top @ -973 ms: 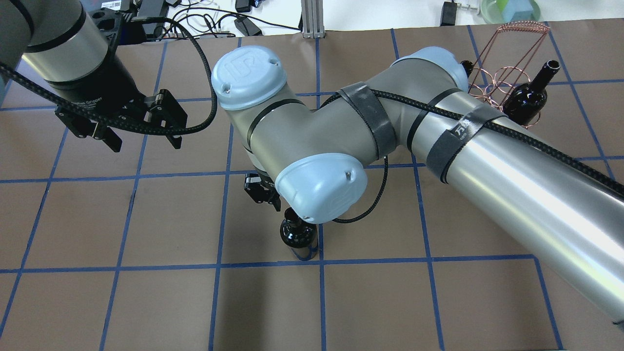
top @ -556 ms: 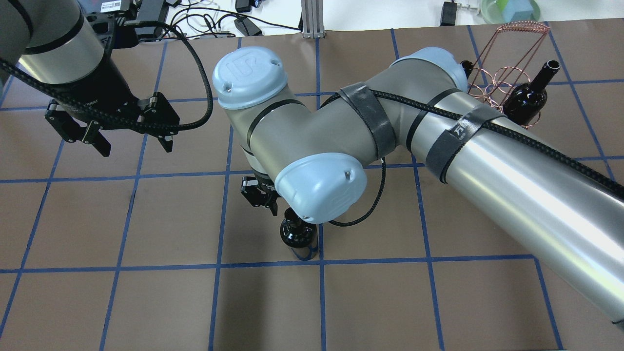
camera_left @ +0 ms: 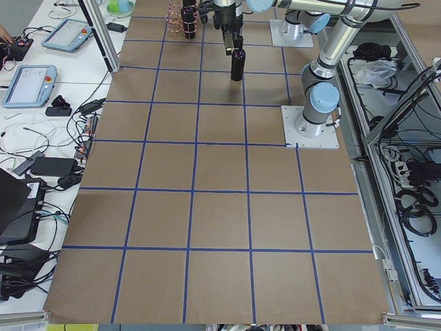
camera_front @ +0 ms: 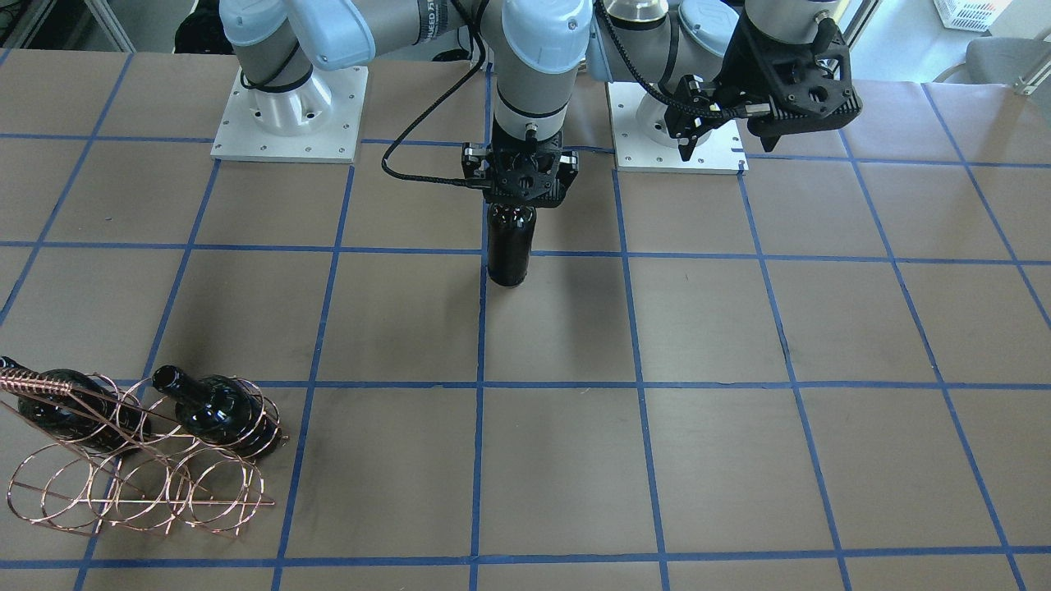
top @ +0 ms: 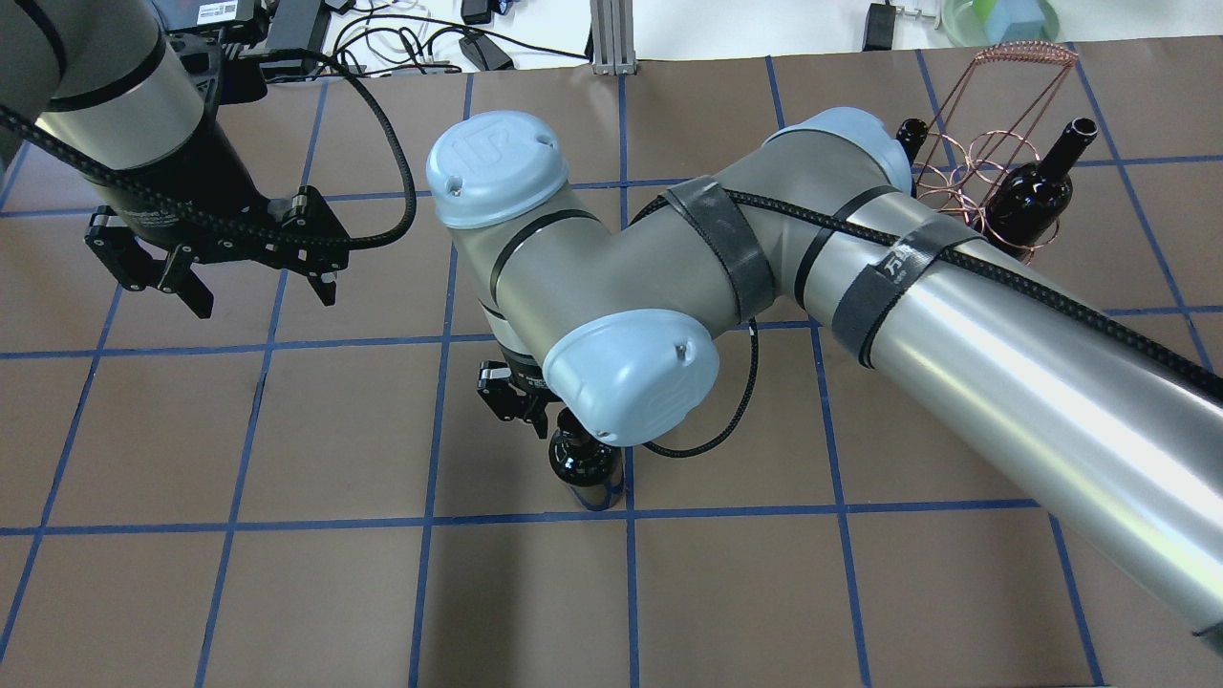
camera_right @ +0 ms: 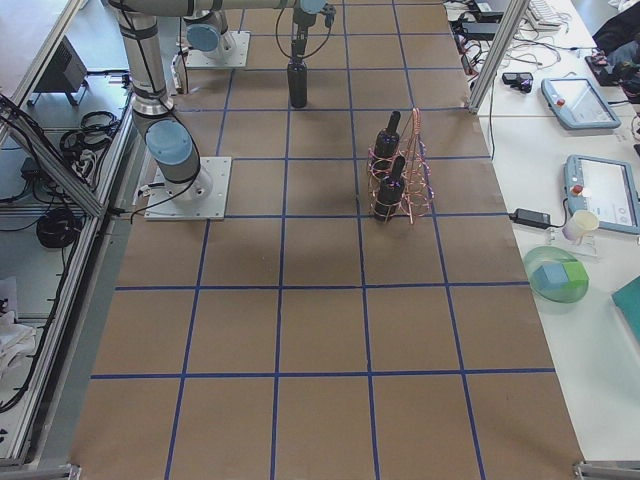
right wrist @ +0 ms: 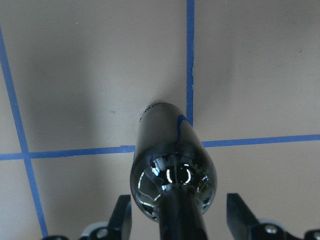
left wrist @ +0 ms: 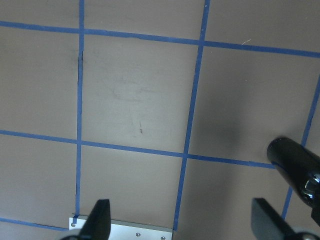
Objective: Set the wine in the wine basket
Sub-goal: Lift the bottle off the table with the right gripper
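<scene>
ok so the wine (camera_front: 509,250) is standing upright on the table (camera_front: 739,328), roughly midway along the robot-side edge and a bit in from it, with its base sitting right by a crossing of the blue tape lines (right wrist: 190,60). The right gripper (right wrist: 178,220) is sitting straight over the top of it, and its fingers (right wrist: 122,217) are straddling the neck, one on each side. In the right wrist view a clear gap is showing between each finger and the glass, so the jaws are spread and aren't squeezing anything, nothing is being held

The left gripper (top: 260,291) is hanging in the air over bare table, off toward the robot's left and close to the robot-side edge, with the left arm's base plate (left wrist: 125,231) peeking in just below it in its wrist view. Its fingers are spread wide too, with nothing between them, and it's hanging well apart from the wine

The wine basket (camera_front: 131,484) is sitting way over by the operator-side edge, on the robot's right, well apart from the standing wine. A second bottle (camera_front: 218,406) is resting tilted in one of its loops on the side nearer the middle of the table, neck pointing up and out. A third bottle (camera_front: 49,402) is lying in a loop on the other side, partly hiding behind the coiled handle (camera_front: 33,382)
</scene>
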Available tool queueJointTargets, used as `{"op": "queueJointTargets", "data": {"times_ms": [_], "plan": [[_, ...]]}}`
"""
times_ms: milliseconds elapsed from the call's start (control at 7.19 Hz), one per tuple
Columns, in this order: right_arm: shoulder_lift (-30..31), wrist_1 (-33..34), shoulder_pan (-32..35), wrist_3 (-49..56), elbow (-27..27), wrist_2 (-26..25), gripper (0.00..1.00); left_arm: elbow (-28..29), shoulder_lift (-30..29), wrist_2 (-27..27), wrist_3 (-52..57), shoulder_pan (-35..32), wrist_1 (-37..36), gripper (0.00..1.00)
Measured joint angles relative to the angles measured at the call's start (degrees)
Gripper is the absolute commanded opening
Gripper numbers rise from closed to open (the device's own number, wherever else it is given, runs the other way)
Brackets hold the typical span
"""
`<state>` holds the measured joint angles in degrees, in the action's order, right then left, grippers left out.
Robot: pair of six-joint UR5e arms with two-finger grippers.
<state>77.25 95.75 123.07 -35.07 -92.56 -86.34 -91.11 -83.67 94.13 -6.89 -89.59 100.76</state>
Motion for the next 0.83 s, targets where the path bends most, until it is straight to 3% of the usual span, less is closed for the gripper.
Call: {"op": "queueJointTargets", "data": {"times_ms": [139, 417, 695, 834], "plan": [[0.02, -0.02, 0.09, -0.33, -0.11, 0.62, 0.66, -0.02, 0.00, 0.00, -0.04, 0.01, 0.01, 1.00], [0.01, -0.40, 0.45, -0.62, -0.16, 0.96, 0.27, 0.02, 0.00, 0.06, 0.00, 0.14, -0.06, 1.00], [0.06, -1.66, 0.56, -0.82, -0.16, 1.00, 0.00, 0.01, 0.00, 0.08, 0.03, 0.20, -0.08, 1.00], [0.07, -1.89, 0.58, -0.81, -0.16, 1.02, 0.00, -0.02, 0.00, 0.09, 0.03, 0.20, -0.06, 1.00]]}}
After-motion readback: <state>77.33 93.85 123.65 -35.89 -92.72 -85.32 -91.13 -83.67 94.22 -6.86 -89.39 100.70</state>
